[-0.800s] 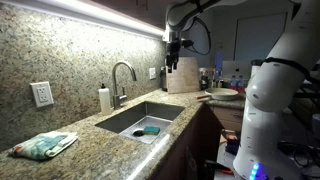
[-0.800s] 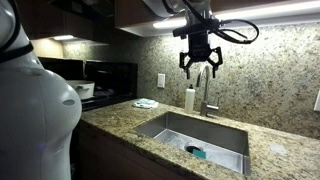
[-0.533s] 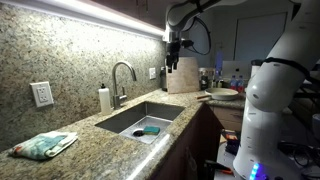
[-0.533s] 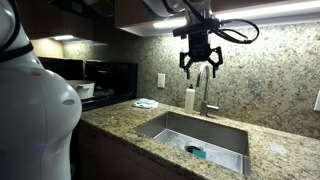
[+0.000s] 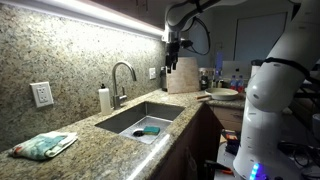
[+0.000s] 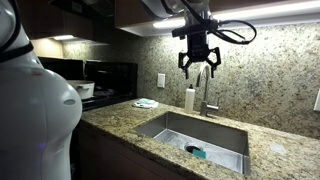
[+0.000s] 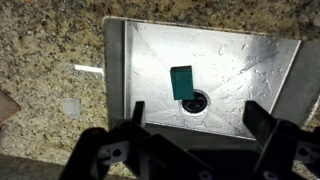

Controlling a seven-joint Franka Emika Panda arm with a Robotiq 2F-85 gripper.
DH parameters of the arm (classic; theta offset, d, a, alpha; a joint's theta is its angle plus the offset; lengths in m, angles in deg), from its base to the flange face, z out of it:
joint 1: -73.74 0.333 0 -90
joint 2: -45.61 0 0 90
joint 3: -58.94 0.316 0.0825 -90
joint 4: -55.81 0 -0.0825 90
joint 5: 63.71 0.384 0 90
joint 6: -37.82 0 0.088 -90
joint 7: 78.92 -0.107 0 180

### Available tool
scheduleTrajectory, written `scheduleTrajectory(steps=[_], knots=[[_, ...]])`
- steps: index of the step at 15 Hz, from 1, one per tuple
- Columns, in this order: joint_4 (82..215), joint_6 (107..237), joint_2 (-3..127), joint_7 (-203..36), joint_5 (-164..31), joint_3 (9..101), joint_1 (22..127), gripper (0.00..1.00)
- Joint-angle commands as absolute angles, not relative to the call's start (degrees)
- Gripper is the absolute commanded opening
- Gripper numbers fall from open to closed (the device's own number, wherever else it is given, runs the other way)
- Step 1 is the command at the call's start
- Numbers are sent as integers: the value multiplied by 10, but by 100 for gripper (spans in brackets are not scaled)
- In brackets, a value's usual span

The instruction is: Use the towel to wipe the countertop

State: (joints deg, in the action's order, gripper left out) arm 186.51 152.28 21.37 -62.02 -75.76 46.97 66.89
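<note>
The towel (image 5: 45, 146), a crumpled teal-green and white cloth, lies on the speckled granite countertop (image 5: 100, 150) well to the side of the sink, below a wall outlet. It also shows as a small pale heap, the towel (image 6: 146, 103), near the stove. My gripper (image 5: 175, 45) hangs high over the sink, far from the towel. In an exterior view the gripper (image 6: 198, 68) points down with its fingers spread. In the wrist view the gripper (image 7: 200, 125) is open and empty, with countertop (image 7: 50, 60) at the left.
The steel sink (image 7: 250, 60) lies below with a small flat teal sponge (image 7: 182, 81) by the drain. A faucet (image 5: 120, 80) and soap dispenser (image 5: 104, 98) stand behind the sink. A black stove (image 6: 110, 80) sits at the counter's end. The robot's white body (image 5: 285, 100) stands in front.
</note>
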Motion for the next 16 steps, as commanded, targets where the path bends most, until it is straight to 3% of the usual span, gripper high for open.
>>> scheduleTrajectory(steps=[1, 9, 12, 16], knots=[[1876, 1570, 237, -620, -748, 505, 702, 100], [1828, 1749, 399, -556, -611, 572, 819, 100], [1763, 1763, 484, -513, -543, 603, 837, 100], [1636, 1744, 585, -548, -599, 653, 835, 100]])
